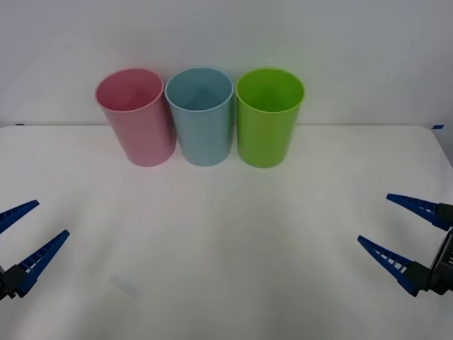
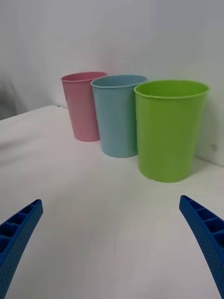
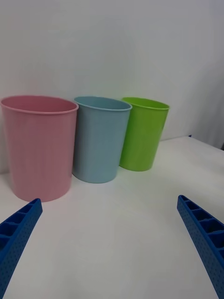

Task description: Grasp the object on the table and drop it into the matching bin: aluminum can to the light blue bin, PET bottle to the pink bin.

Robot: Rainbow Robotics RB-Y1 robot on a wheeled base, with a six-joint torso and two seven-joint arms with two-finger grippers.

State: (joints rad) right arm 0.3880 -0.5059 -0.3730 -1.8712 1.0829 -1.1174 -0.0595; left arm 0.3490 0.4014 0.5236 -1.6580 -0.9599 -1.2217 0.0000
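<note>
Stretching wide beneath and ahead of both sets of jaws, the broad plain white tabletop [image 1: 226, 269] carries three tall tapered plastic cups standing upright in a close row well forward of the arms, roughly midway between them. The lime green plastic cup [image 1: 269, 127] stands toward the right jaws' side, the tall light blue plastic cup-shaped bin [image 1: 204, 120] is in the middle, and the tall pink plastic cup-shaped bin [image 1: 138, 124] stands toward the left jaws' side; neighbours stand just beside each other, and whether they touch cannot be told. The left gripper [image 1: 51, 218] hovers well above the near left of the tabletop with its blue ribbed jaws spread wide and holding nothing, and the right gripper [image 1: 374, 218] mirrors it at the near right, jaws likewise spread and empty. Both point forward toward the cups. As for the small silver aluminum can, its place cannot be told: the white stretch between the two sets of jaws and the cups bears nothing but a faint grey smudge nearer the left jaws. So its bearing from the jaws, the lie of its long axis and the nearer arm cannot be judged yet. In my judgement, either nothing has been grasped yet or the can has already gone into a cup.
</note>
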